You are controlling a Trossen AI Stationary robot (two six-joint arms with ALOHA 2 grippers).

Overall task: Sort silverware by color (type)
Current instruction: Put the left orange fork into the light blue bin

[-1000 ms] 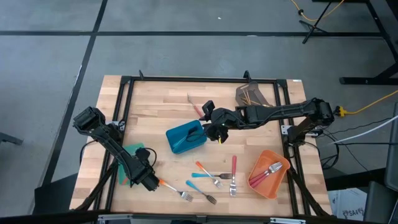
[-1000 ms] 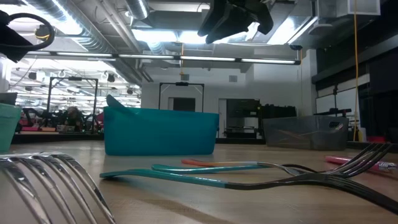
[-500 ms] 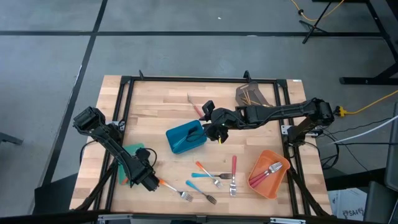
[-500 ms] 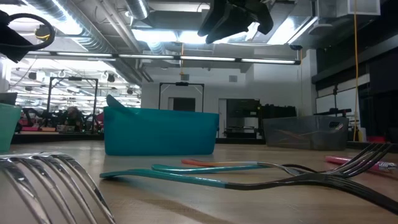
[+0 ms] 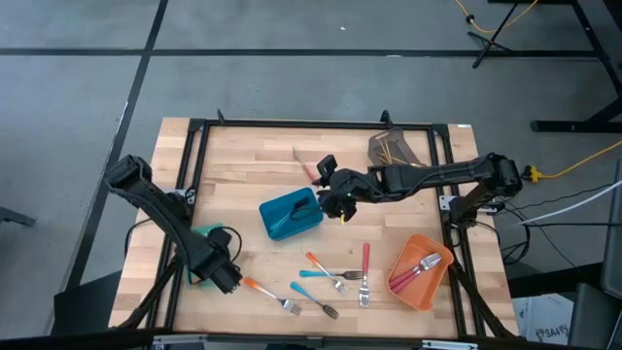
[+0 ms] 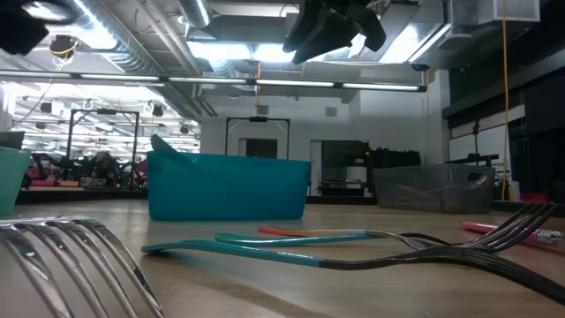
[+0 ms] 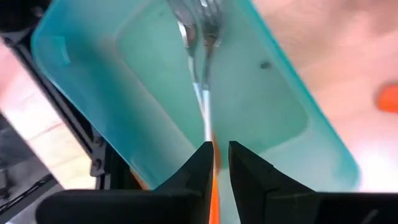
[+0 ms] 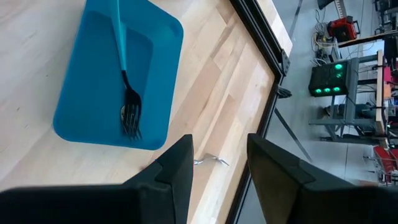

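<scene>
Translucent teal bin (image 7: 155, 93) under my left pincer (image 7: 217, 163), fingers slightly parted above a thin fork handle (image 7: 204, 106), smooth blue bin (image 8: 112, 74) at my open right pincer's (image 8: 217, 163) ten o'clock.

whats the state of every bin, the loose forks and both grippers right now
teal bin: holds forks
left gripper: over the teal bin
blue bin: holds one blue-handled fork
orange bin: holds pink-handled forks
right gripper: open, empty, raised beside the blue bin
loose forks: lying flat on the table
</scene>
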